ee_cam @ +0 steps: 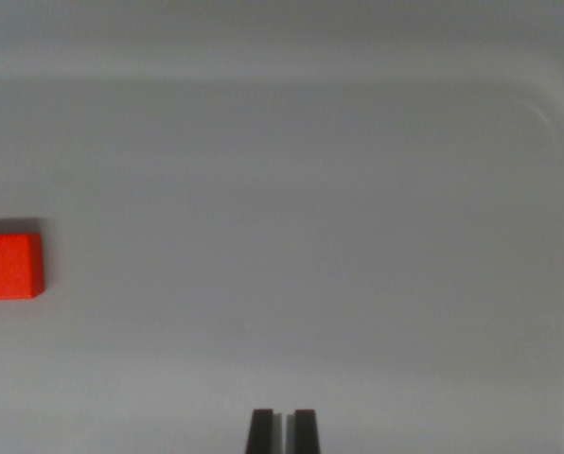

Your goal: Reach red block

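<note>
Pale grey tray (377,189) with a raised rim curving round its far right corner, red block (9,267) flat on the tray floor at the wrist view's left edge — partly cut off, gripper (282,430) at bottom centre, well apart from the block — dark fingertips nearly together, holding nothing.

The wrist view's left edge cuts off the red block (9,266).

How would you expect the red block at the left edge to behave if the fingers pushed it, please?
The small red rectangular block shows flat faces and crisp edges, so it probably slides rather than rolls. It looks rigid. The smooth pale grey tray surface suggests little friction, so it may skid or twist.
</note>
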Robot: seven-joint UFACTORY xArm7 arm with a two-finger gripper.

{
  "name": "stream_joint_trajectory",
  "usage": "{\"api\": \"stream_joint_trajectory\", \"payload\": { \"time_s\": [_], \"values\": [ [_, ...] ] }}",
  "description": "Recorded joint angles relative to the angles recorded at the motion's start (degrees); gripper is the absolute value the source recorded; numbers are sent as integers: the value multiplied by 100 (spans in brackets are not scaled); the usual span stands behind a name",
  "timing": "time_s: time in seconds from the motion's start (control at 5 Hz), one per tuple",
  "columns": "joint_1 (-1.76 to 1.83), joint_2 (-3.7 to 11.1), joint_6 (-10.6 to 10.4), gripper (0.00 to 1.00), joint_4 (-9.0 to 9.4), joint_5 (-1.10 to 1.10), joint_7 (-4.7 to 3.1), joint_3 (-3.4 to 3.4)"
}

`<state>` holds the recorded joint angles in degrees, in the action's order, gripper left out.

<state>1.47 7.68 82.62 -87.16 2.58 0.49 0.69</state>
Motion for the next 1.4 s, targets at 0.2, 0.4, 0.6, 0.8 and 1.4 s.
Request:
{"api": "stream_joint_trajectory", "payload": {
  "time_s": [0.2, 0.4, 0.6, 0.8, 1.4],
  "values": [
    [0, 0, 0, 0, 0, 0, 0, 0],
    [63, 151, -233, 0, 94, -8, -15, -55],
    [63, 151, -233, 0, 94, -8, -15, -55],
    [130, 311, -480, 0, 193, -16, -32, -114],
    [201, 480, -740, 0, 298, -25, -49, -176]
  ]
}}
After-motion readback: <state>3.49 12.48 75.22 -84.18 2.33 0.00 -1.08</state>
